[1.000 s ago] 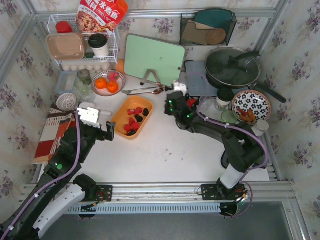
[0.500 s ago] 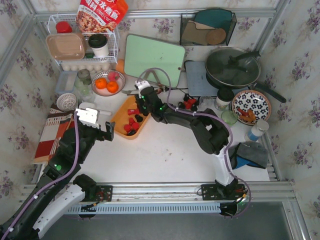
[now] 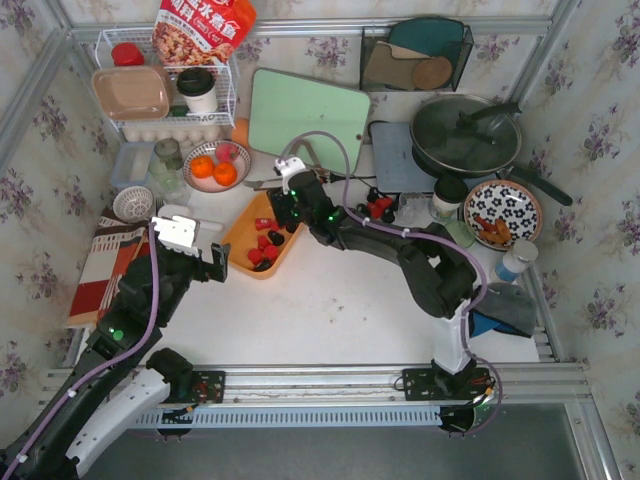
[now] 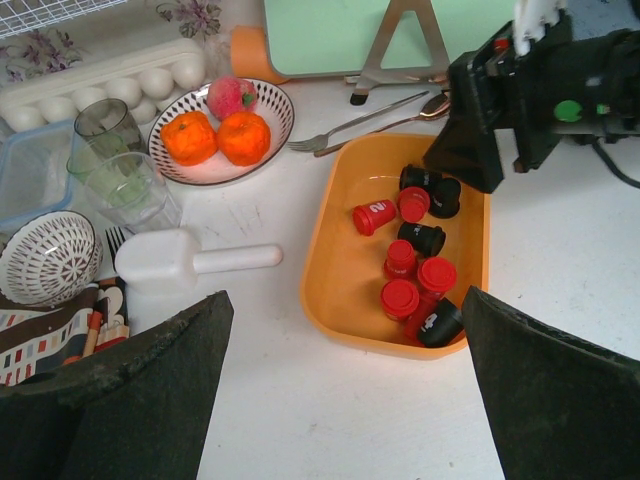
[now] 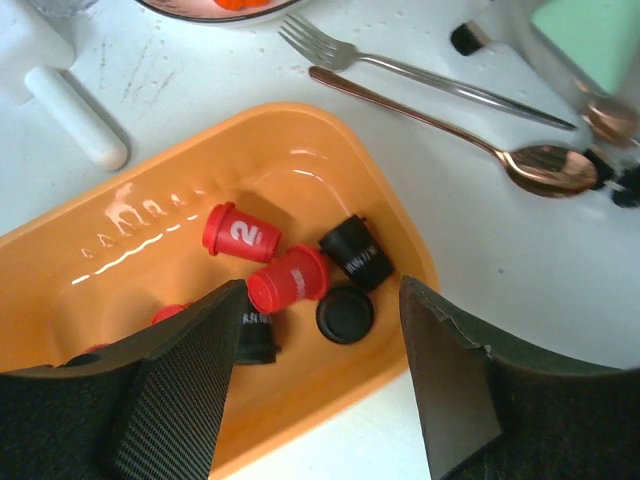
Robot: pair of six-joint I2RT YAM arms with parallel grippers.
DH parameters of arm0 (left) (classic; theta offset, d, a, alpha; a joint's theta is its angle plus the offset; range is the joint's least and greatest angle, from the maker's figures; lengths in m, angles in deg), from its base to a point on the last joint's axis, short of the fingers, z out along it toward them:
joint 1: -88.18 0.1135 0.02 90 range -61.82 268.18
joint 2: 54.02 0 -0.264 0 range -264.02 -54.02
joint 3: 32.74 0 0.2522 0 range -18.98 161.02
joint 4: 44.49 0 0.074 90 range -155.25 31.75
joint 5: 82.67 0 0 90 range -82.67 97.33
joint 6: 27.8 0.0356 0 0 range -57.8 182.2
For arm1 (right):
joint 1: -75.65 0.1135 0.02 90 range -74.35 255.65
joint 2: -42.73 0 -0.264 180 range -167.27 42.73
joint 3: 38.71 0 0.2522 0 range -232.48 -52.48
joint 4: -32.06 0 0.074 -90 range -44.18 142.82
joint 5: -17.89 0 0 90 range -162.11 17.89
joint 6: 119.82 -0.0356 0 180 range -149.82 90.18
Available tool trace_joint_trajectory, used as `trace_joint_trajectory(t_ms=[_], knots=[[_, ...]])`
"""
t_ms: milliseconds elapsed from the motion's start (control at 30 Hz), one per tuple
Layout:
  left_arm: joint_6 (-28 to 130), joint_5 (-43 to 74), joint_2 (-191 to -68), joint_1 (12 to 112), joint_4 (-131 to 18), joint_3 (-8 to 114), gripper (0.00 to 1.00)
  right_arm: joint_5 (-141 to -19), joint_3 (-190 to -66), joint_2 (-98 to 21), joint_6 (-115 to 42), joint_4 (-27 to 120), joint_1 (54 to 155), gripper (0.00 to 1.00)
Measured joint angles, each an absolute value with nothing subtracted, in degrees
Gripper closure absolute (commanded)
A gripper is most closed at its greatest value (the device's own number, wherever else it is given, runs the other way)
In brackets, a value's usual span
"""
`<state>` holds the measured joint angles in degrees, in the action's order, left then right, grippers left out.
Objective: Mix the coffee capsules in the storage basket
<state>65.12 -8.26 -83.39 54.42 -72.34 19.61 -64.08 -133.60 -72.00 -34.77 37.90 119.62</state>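
"Holding anything in your right gripper [image 5: 320, 295], were you?"

"No. I had its jaws spread wide and empty, above the end of the storage basket [image 3: 242, 233] that faced the table's far edge. The coffee capsules [image 4: 400, 258] lay inside the basket, red ones and black ones together, some upright and some on their sides. From my wrist I saw a red one lying against a black one between my fingers. Whether I touched either, I could not tell."

"And where was the basket?"

"On the table, left of its middle, lying aslant. A fork [image 5: 430, 75] and a spoon [image 5: 440, 125] lay just beyond it toward the far edge, and a bowl of oranges [image 4: 272, 100] sat nearer the far-left corner."

"Your left gripper [image 4: 347, 300]?"

"Wide too, holding nothing. It hung just beside the basket's near end, on the side of the table's left edge. A white scoop [image 4: 160, 262] lay between the basket and that edge."
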Motion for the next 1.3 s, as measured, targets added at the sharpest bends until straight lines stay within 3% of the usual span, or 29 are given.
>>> trace_joint_trajectory(t_ms=[667,1300], knots=[[65.1,-8.3,-83.7,54.4,-72.3,19.6,0.01,-39.5,-114.2,-56.8,-39.1,32.9,115.0,0.40],[65.3,-8.3,-84.3,54.4,-72.3,19.5,0.01,-42.7,-113.2,-62.2,-41.8,27.2,99.8,0.41]])
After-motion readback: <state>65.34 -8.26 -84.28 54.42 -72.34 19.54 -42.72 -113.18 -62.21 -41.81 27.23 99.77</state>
